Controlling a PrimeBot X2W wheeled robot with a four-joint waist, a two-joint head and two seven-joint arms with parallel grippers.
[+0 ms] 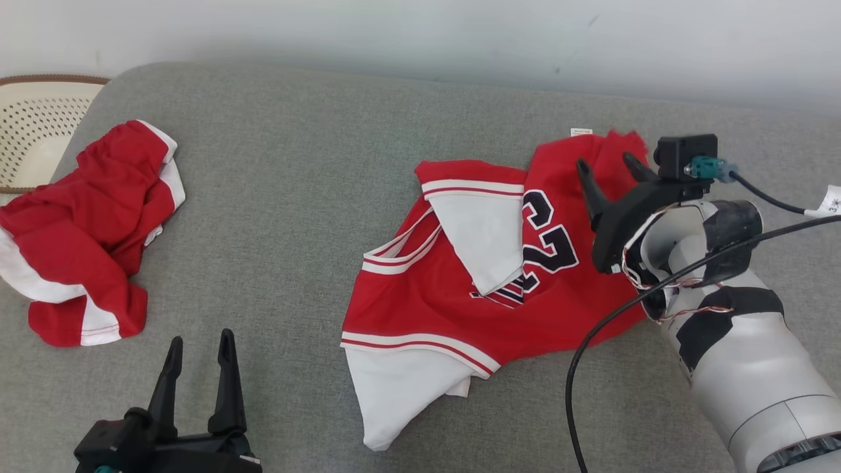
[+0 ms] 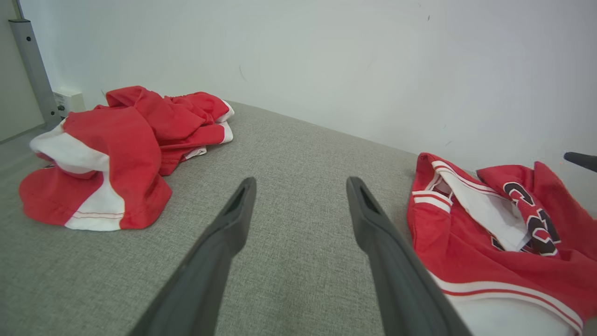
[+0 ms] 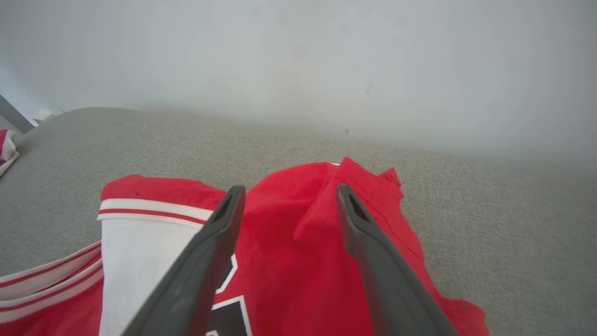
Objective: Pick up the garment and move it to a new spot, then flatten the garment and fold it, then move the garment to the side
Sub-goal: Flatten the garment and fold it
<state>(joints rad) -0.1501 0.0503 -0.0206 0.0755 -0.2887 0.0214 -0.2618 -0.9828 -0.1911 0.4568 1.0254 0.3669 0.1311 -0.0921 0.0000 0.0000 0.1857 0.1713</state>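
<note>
The garment [image 1: 420, 309], a red jersey with black white-edged numerals and white panels, lies crumpled on the grey cushion, right of centre. It also appears in the left wrist view [image 2: 471, 261] and the right wrist view [image 3: 289, 275]. My right gripper [image 1: 608, 164] hovers over the garment's far right part with its fingers spread and nothing between them [image 3: 287, 193]. A raised red fold stands between its fingertips. My left gripper [image 1: 200, 341] is open near the front edge, left of the garment, over bare cushion [image 2: 301, 182].
A smaller red garment with white panels [image 1: 85, 236] lies bunched at the left [image 2: 116, 154]. A perforated cream basket [image 1: 33, 125] stands beyond the cushion's far left corner. A white wall runs behind the cushion [image 1: 295, 197]. A black cable [image 1: 611, 322] trails off my right arm.
</note>
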